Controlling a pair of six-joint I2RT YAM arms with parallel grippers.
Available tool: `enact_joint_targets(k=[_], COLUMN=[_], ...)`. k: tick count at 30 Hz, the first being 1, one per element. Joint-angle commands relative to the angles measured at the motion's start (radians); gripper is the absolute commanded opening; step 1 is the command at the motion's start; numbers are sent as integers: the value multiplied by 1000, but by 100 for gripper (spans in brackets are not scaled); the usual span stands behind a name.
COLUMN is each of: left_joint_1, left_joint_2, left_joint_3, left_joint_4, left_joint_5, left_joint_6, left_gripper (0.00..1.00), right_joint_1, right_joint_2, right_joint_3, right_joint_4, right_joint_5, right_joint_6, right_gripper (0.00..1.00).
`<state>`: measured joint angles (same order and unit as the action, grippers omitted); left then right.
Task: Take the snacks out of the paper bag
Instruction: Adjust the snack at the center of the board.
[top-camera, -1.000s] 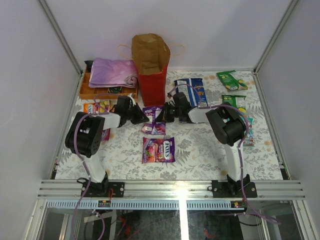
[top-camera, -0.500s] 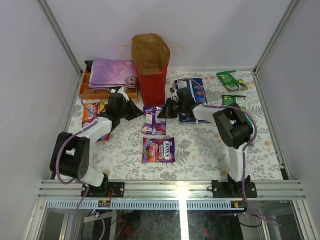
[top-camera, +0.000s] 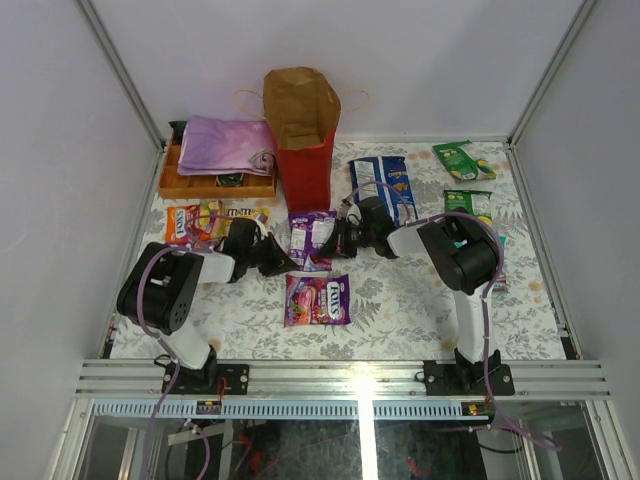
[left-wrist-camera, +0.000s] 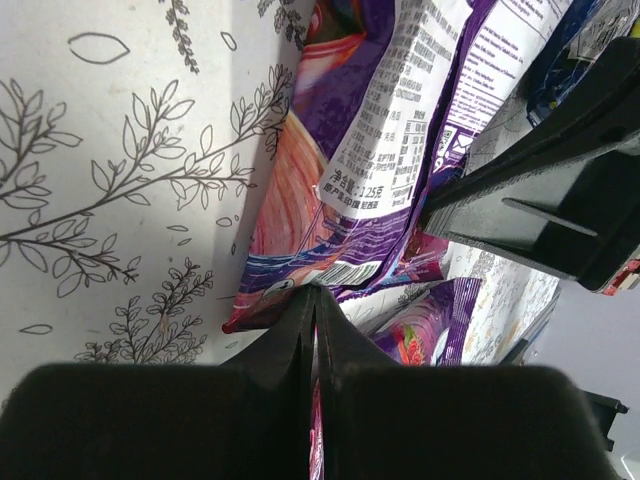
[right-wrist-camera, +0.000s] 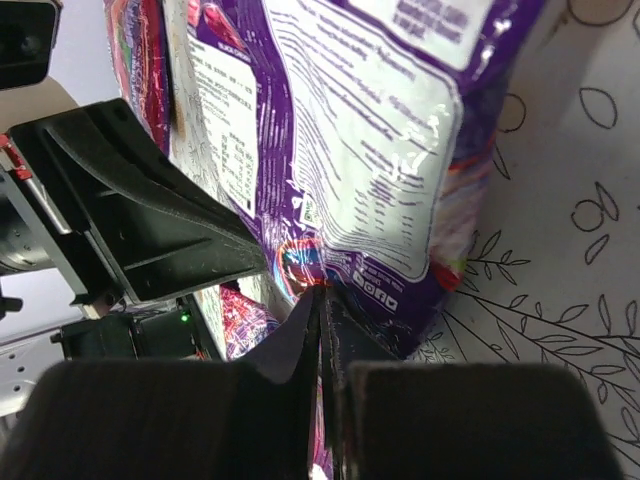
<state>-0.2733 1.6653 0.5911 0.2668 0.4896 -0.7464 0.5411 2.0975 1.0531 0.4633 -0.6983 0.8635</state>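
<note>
Overhead: glossy purple candy packet sits out on the table just before the tall red paper bag, long axis toward it. Left wrist: left gripper closed tight, empty, tips at its end seam. Right wrist: right gripper likewise shut empty, tips against an edge (neither arm nearer).

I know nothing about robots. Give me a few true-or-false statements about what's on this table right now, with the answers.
1. The paper bag stands upright. True.
2. Both arms have their jaws wide open. False: the left jaws and the right jaws are both shut.
3. A blue chip bag lies on the table to the right of the paper bag. True.
4. The purple cloth is stuffed inside the paper bag. False: it lies on the wooden tray left of the bag.
5. A purple packet sits between the two arms' tips. True.
</note>
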Motion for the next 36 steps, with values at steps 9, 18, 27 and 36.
enact_joint_targets(k=[9,18,27,36], left_joint_1=[6,5,6,17], left_joint_2=[-4,-136,-127,80], left_joint_3=[-85,8,40,3], left_joint_4=[54,-52,17,174], left_joint_5=[-40,-34,-45,-43], left_joint_6=[-29,12,-12,-28], left_gripper=[0,0,0,0], right_joint_1=[-81,-9,69,86], right_joint_2=[-44,-123,28,178], right_joint_3=[4,255,505,476], right_joint_4=[-97,-218,-323,-260], right_joint_5=[42,80,163,167], right_joint_6=[-106,-224,-272,-235], right_gripper=[0,0,0,0])
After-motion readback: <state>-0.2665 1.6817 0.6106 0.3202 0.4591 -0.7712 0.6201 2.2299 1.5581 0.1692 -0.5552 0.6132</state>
